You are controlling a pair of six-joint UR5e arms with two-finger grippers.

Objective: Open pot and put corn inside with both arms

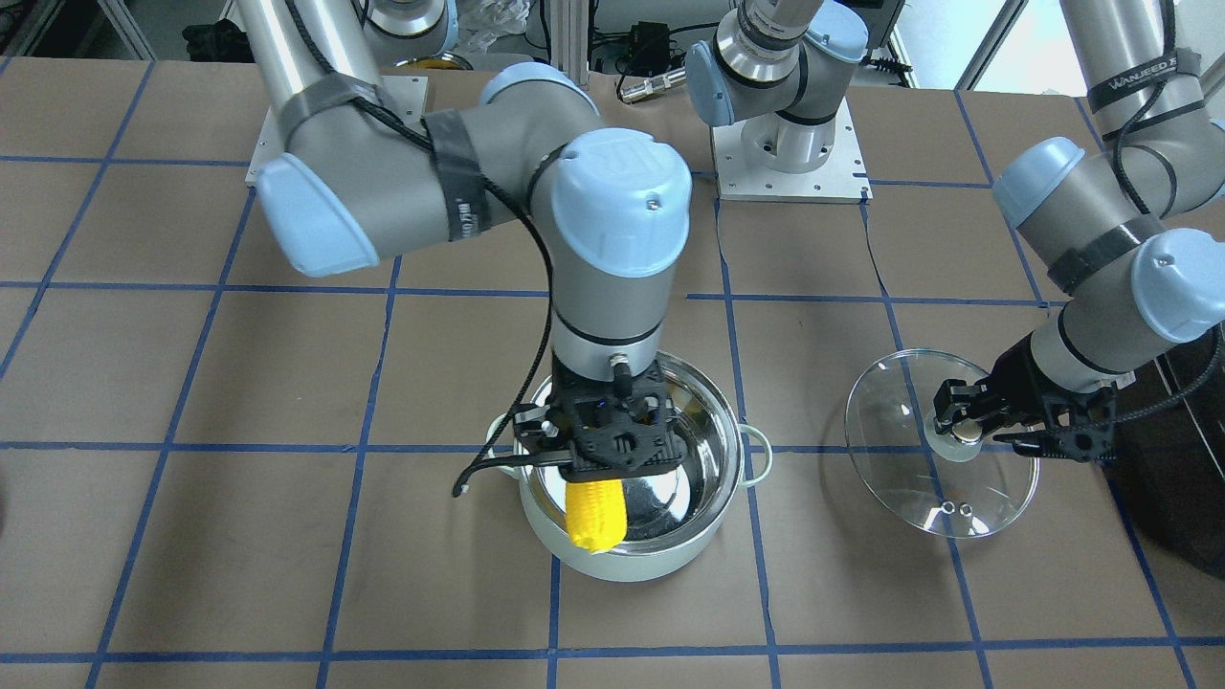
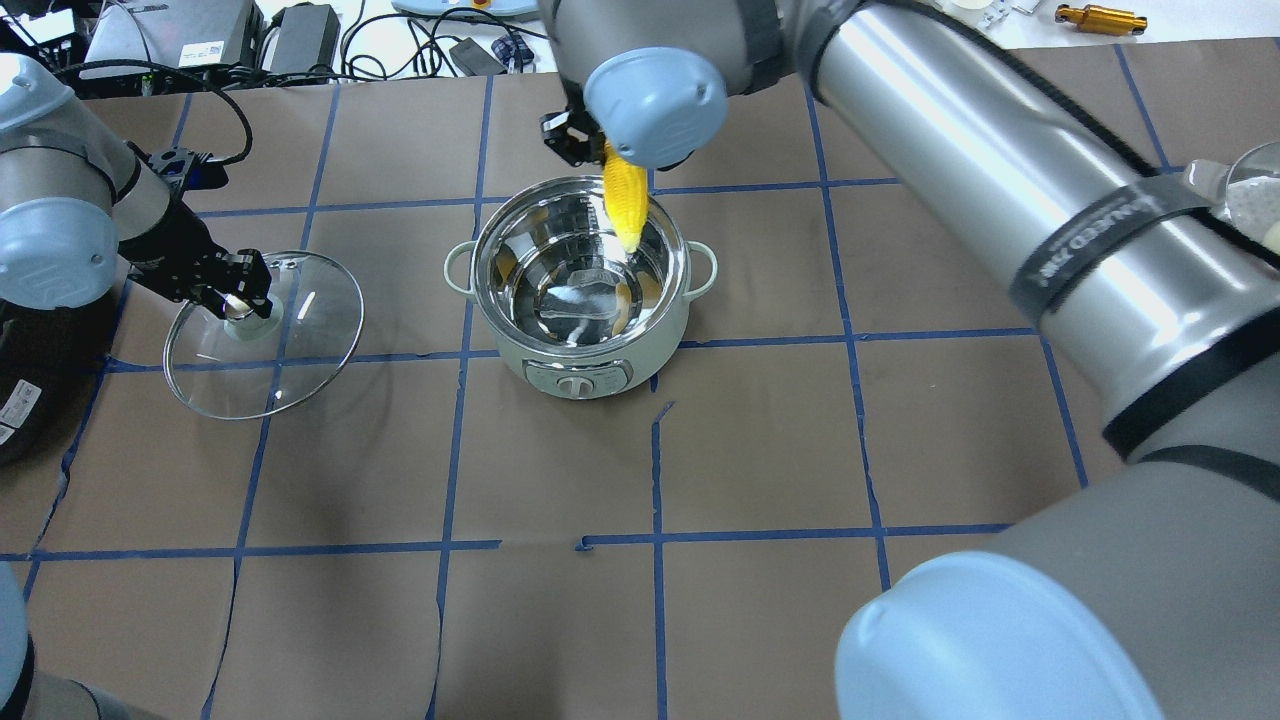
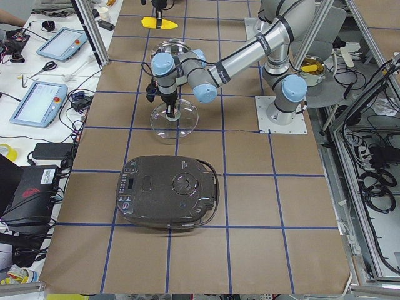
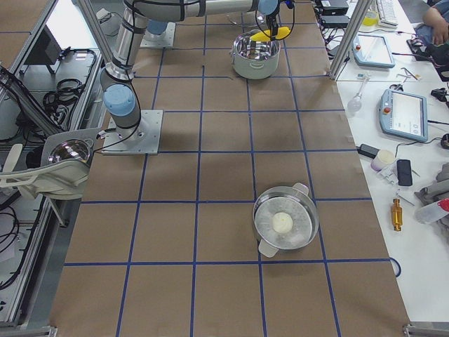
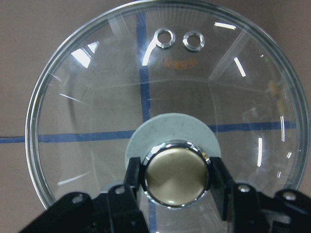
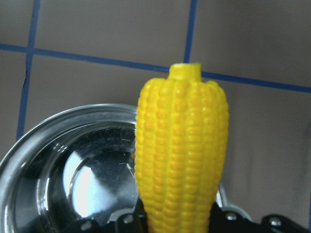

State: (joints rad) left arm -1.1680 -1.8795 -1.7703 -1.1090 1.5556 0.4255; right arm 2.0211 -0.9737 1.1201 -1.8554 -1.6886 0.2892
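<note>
The mint-green pot (image 1: 634, 560) stands open at the table's middle, its steel inside bare; it also shows in the overhead view (image 2: 580, 370). My right gripper (image 1: 601, 476) is shut on the yellow corn (image 1: 595, 515) and holds it over the pot's far rim, tip slanting down into the opening (image 2: 626, 205). The right wrist view shows the corn (image 6: 182, 155) above the rim. My left gripper (image 1: 968, 428) is shut on the gold knob (image 5: 177, 177) of the glass lid (image 1: 909, 483). It holds the lid tilted beside the pot (image 2: 300, 345); whether the lid's edge touches the table, I cannot tell.
A large black appliance (image 3: 169, 190) sits on the table beyond the lid, at the overhead view's left edge (image 2: 20, 390). A second steel pot without a lid (image 4: 284, 225) stands far off on the robot's right. Blue tape lines cross the brown table (image 2: 760, 440).
</note>
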